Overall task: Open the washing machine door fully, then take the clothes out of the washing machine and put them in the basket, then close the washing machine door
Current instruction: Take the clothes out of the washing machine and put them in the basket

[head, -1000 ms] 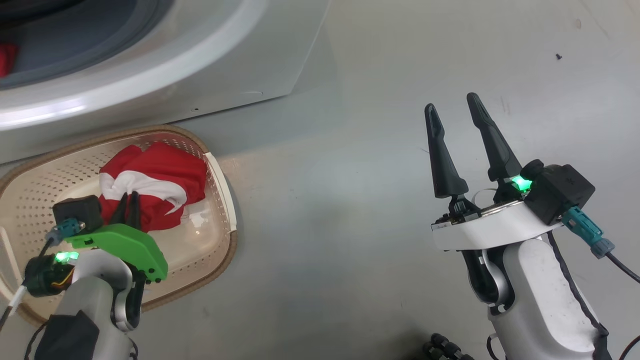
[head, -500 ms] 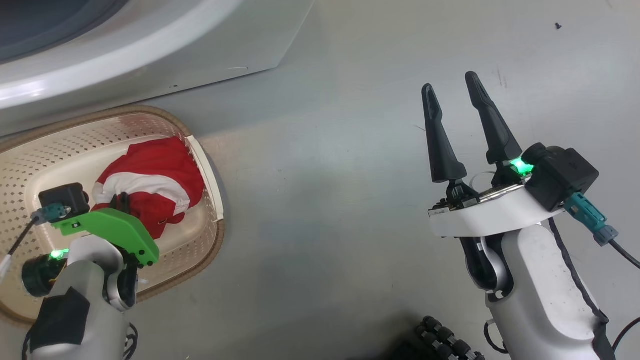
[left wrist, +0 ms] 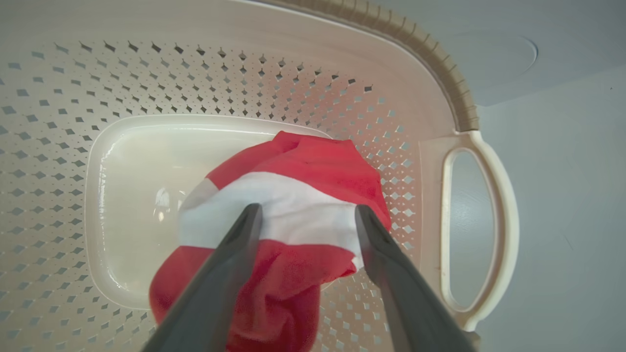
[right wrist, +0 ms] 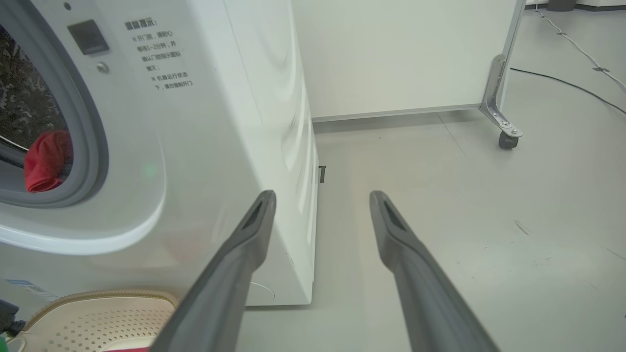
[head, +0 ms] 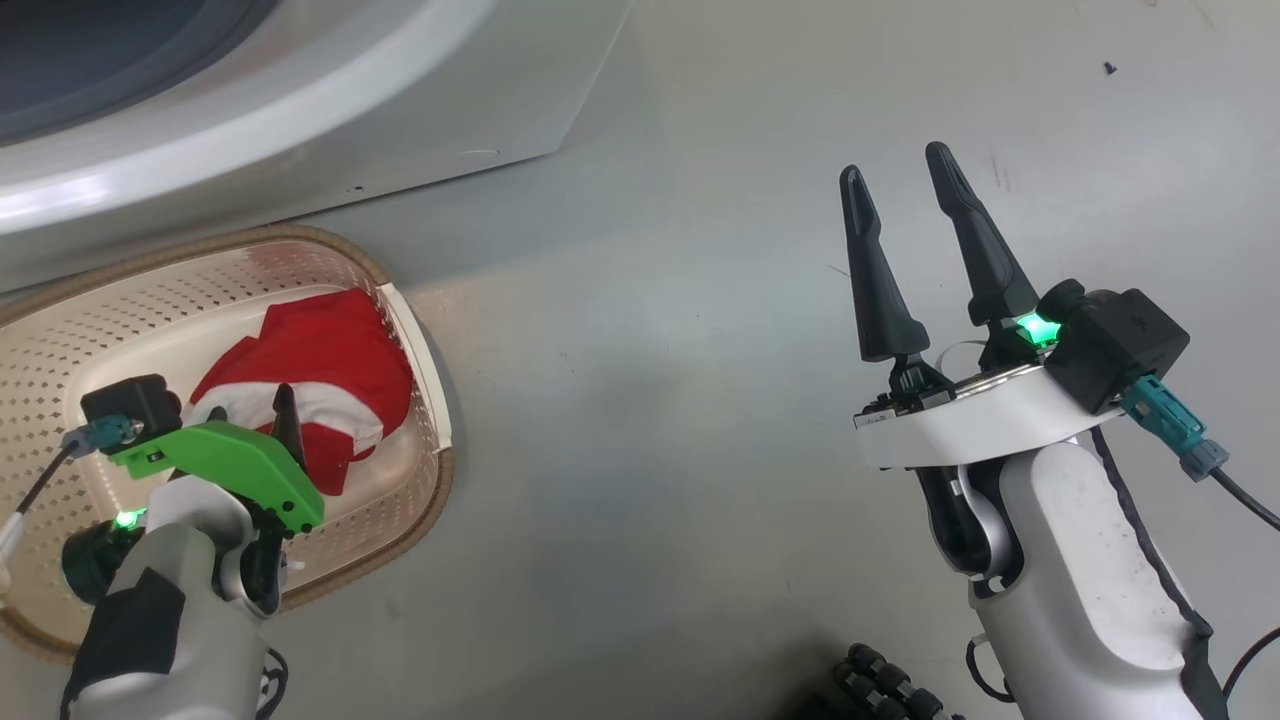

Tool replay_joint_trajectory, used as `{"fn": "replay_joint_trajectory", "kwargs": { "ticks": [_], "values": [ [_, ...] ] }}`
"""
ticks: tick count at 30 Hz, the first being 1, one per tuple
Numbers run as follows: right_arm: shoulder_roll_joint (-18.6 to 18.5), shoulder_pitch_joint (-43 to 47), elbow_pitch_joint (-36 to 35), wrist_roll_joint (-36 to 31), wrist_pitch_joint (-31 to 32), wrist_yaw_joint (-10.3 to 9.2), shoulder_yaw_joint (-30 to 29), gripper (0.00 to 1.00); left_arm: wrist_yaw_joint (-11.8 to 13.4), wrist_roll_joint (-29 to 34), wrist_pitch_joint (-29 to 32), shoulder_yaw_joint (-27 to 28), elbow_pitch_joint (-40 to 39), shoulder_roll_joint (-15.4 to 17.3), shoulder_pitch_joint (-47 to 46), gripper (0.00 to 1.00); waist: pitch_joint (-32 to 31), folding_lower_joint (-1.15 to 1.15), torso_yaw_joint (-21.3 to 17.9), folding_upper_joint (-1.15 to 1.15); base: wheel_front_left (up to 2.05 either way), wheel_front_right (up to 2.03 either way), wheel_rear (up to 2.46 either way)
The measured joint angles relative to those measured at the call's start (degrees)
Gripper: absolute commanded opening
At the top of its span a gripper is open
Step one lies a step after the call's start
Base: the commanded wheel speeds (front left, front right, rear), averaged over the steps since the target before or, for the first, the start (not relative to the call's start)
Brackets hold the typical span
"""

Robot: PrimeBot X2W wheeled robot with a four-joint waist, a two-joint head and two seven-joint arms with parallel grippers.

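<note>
The washing machine [right wrist: 205, 127] carries black Chinese print [right wrist: 159, 54] headed "温馨提示"; the smaller lines blur.

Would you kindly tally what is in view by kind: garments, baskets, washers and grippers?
Red garments: 2, one in the basket, one in the washer
Baskets: 1
Washers: 1
Grippers: 2, left gripper and right gripper
Total: 6
</note>
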Motion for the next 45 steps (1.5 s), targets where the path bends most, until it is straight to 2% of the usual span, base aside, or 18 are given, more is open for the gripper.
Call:
{"fn": "replay_joint_trajectory", "kwargs": {
  "ticks": [9,14,21,25,39,45],
  "values": [
    [-0.01,0.06,1.85,-0.27,0.00,0.02,-0.69,1.00,-1.47,0.47,-4.13,-1.35,3.14,-0.74,-0.23,1.00,-3.52,0.00,0.75,0.00,0.00,0.00,0.00],
    [-0.02,0.58,2.83,-1.79,0.00,0.02,-2.30,1.00,-2.77,1.26,-7.79,-2.65,3.08,-1.31,-0.24,1.00,-6.09,0.00,1.65,0.00,0.00,0.00,0.00],
    [-0.02,2.75,4.59,-3.14,0.00,0.09,-3.58,1.00,-3.35,3.68,-13.78,-4.74,1.93,-1.91,-0.17,1.00,-9.99,0.00,3.64,0.00,0.00,0.00,0.00],
    [-0.02,4.12,5.35,-4.34,0.00,0.11,-4.79,1.00,-3.83,4.12,-14.67,-5.59,0.86,-2.41,0.10,1.00,-12.45,0.00,4.86,0.00,0.00,0.00,0.00],
    [-0.03,8.91,8.12,-5.69,0.00,1.13,-6.20,1.00,-4.01,9.79,-15.73,-8.86,-9.45,-2.74,2.52,1.00,-21.86,0.00,9.70,0.00,0.00,0.00,0.00],
    [-0.02,10.35,8.72,-6.11,0.00,1.57,-6.32,1.00,-2.72,11.61,-15.72,-8.11,-15.89,-2.59,4.51,1.00,-24.92,0.00,11.03,0.00,0.00,0.00,0.00]
  ]
}}
